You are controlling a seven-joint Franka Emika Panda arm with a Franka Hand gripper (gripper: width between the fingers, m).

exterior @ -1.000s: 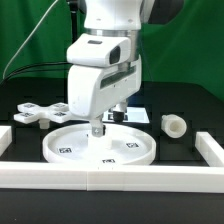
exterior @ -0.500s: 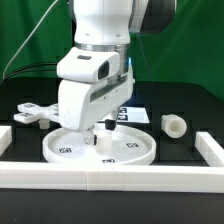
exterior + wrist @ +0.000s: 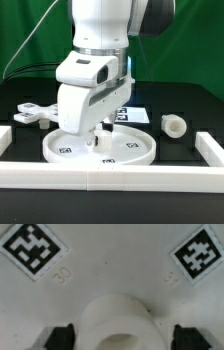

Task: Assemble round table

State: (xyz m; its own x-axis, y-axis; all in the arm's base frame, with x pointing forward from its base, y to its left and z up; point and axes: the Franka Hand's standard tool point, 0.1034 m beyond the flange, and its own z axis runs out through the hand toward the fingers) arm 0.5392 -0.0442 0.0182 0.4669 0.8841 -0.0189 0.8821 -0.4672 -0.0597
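Observation:
The large round disc [image 3: 140, 154] lies flat at the table's middle, with square tags on its face. My gripper [image 3: 97, 134] points down at the disc's middle. In the wrist view my gripper [image 3: 121, 338] is open. Its dark fingers [image 3: 62, 337] stand on either side of a short white raised hub [image 3: 118, 314] on the disc [image 3: 110, 272], with a gap on each side. The four-armed cross piece [image 3: 33, 114] lies at the exterior view's left. The short thick cylinder post [image 3: 175, 125] lies on its side at the exterior view's right.
Long white border bars run along the front [image 3: 110, 178], the exterior view's left [image 3: 5, 136] and right [image 3: 211, 148]. The marker board [image 3: 137, 112] lies behind the disc, partly hidden by the hand. A green curtain hangs behind.
From one second ago the hand has shifted toward the exterior view's left, tilted and come lower over the disc's middle. It has sunk slightly lower in the last half second.

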